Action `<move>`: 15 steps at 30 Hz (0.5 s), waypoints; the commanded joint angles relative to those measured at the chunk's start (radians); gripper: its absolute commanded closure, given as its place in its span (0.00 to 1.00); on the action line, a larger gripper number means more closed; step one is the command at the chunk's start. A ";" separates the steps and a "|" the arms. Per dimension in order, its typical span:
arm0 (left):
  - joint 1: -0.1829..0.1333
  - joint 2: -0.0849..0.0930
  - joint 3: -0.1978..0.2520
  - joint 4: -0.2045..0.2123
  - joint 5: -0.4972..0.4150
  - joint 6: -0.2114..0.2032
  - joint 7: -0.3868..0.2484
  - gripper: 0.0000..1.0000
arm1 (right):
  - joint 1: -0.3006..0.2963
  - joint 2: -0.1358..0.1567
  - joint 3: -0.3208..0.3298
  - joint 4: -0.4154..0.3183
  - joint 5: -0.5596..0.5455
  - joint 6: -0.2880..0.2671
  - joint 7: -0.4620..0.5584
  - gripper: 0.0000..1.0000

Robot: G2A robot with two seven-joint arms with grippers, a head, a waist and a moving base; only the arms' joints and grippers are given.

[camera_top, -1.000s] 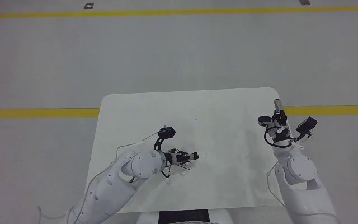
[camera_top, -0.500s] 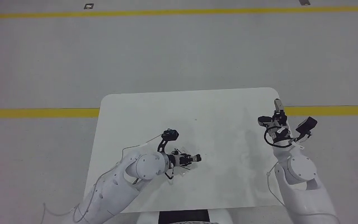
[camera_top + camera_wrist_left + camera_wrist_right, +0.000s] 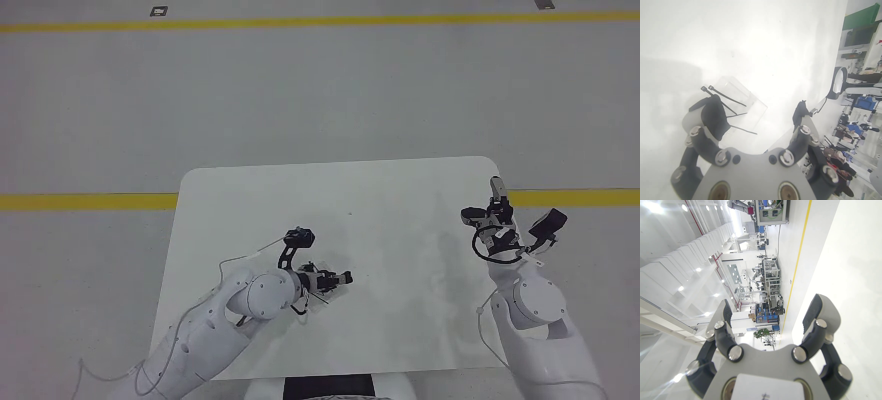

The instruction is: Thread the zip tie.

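By the spread left gripper (image 3: 758, 103), zip ties (image 3: 730, 99) lie flat, heads bunched, tails fanning out. The right gripper (image 3: 770, 300) gapes too.

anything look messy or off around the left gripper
Mildly. The zip ties lie crossed in a loose scatter over the clear box, not lined up, with one finger of the open left gripper in front of them. The black covering on its fingertips also looks ragged rather than smooth.
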 commanded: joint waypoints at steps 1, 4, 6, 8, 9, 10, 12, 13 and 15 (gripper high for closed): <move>0.000 -0.002 -0.004 0.000 0.019 0.000 -0.005 0.00 | 0.000 0.000 0.000 0.000 0.000 0.000 0.000 0.00; -0.002 -0.006 -0.009 -0.004 0.032 0.000 -0.018 0.00 | 0.000 0.000 0.000 0.000 0.000 0.000 0.000 0.00; -0.001 -0.009 -0.011 -0.010 0.048 0.000 -0.030 0.00 | 0.000 0.000 0.000 0.000 0.000 0.000 0.000 0.00; 0.000 -0.011 -0.014 -0.016 0.062 0.000 -0.042 0.00 | 0.000 0.000 0.000 0.000 0.000 0.000 0.000 0.00; 0.001 -0.013 -0.015 -0.020 0.068 0.000 -0.049 0.02 | 0.000 0.000 0.000 0.000 0.000 0.000 0.000 0.00; 0.003 -0.015 -0.018 -0.024 0.077 0.000 -0.059 0.04 | 0.000 0.000 0.000 0.000 0.000 0.000 0.000 0.00; 0.005 -0.018 -0.023 -0.029 0.091 0.000 -0.075 0.07 | 0.000 0.000 0.000 0.000 0.000 0.000 0.000 0.00; 0.006 -0.020 -0.025 -0.034 0.102 0.000 -0.090 0.11 | 0.000 0.000 0.000 0.000 0.000 0.000 0.000 0.00; 0.009 -0.024 -0.032 -0.040 0.115 0.000 -0.107 0.13 | 0.000 0.000 0.000 0.000 0.000 0.000 0.000 0.00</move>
